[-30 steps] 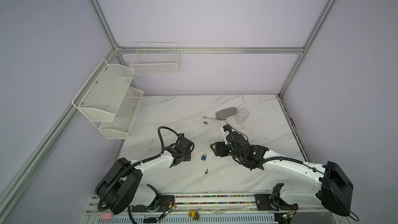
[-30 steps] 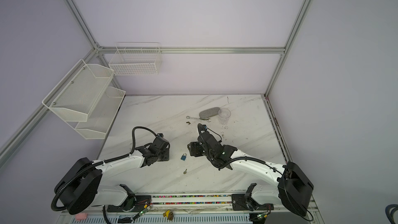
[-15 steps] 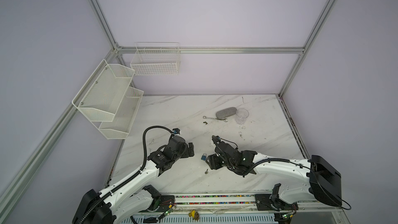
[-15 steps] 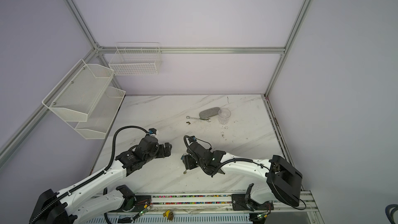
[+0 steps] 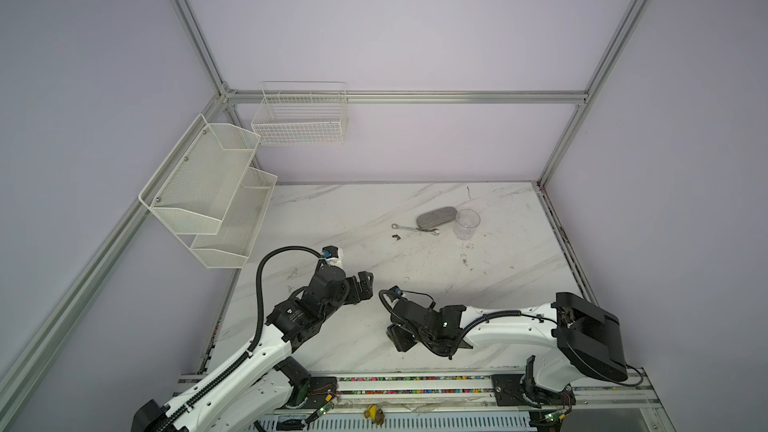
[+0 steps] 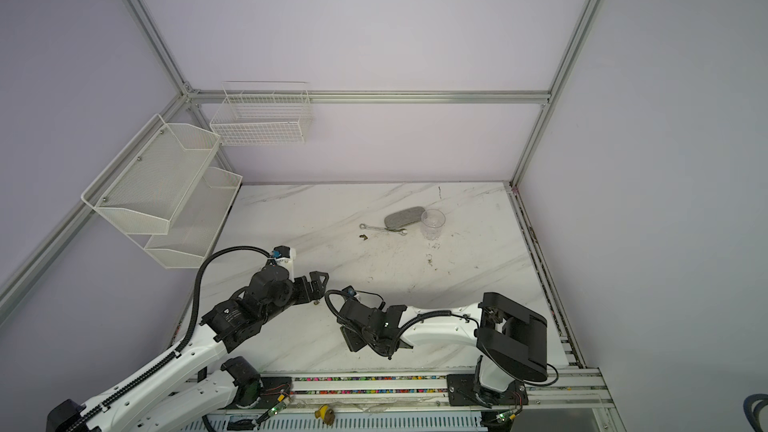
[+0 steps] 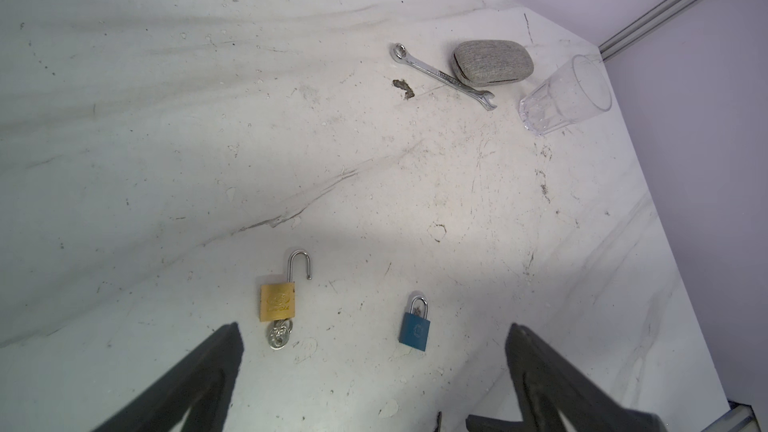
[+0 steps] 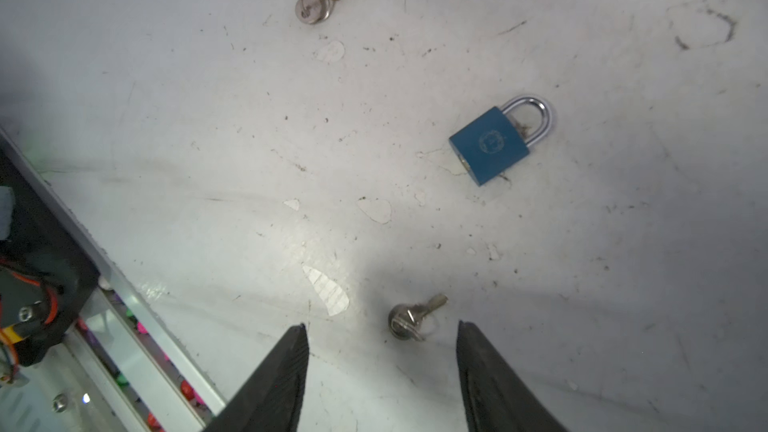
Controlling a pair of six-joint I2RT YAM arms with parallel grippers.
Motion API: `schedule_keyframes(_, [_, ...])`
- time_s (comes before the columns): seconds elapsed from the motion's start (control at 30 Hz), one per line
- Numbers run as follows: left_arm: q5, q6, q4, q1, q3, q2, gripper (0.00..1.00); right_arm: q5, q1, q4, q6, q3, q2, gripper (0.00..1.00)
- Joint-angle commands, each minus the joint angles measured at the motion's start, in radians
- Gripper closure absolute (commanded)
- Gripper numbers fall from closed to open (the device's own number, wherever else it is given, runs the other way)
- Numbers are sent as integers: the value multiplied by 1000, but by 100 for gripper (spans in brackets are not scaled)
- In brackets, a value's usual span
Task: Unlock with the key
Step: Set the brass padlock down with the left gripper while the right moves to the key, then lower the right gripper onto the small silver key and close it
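In the left wrist view a brass padlock [image 7: 277, 301] lies on the marble table with its shackle swung open and a key [image 7: 280, 333] in its base. A blue padlock [image 7: 415, 328] lies beside it with its shackle closed. My left gripper [image 7: 374, 326] hangs above both, open wide and empty. In the right wrist view a loose key [image 8: 409, 320] on a ring lies on the table just ahead of my open right gripper [image 8: 381, 324], between the lines of its fingers. The blue padlock [image 8: 490, 145] lies further out. In both top views the arms hide the padlocks.
A wrench [image 7: 442, 76], a grey oval case [image 7: 492, 62] and a clear cup [image 7: 565, 95] sit at the table's far right. White mesh shelves [image 5: 216, 193] and a wire basket [image 5: 301, 118] hang on the left and back walls. The front rail [image 8: 124, 305] runs close to the right gripper.
My left gripper has opened wide and risen off the table. The right arm has swung toward the front edge and lowered over the loose key, its jaws narrowing.
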State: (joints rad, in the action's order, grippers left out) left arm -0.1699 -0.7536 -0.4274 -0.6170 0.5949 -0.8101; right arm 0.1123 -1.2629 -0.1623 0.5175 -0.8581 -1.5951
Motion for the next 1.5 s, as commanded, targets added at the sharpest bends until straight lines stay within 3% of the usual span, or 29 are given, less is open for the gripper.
schedule_keyframes(0.0, [7, -38, 24, 4, -41, 24, 0, 51, -5, -31, -27, -31, -22, 42])
schedule_keyframes(0.53, [-10, -62, 35, 5, -64, 58, 0, 55, -27, -19, -66, -62, -91, 61])
schedule_keyframes(0.8, [-10, -62, 52, 3, -73, 55, 0, 56, -41, -38, -60, -62, -114, 63])
schedule_keyframes(1.47, [-2, -66, 73, 4, -93, 66, 0, 89, -67, -66, -30, -53, -98, 82])
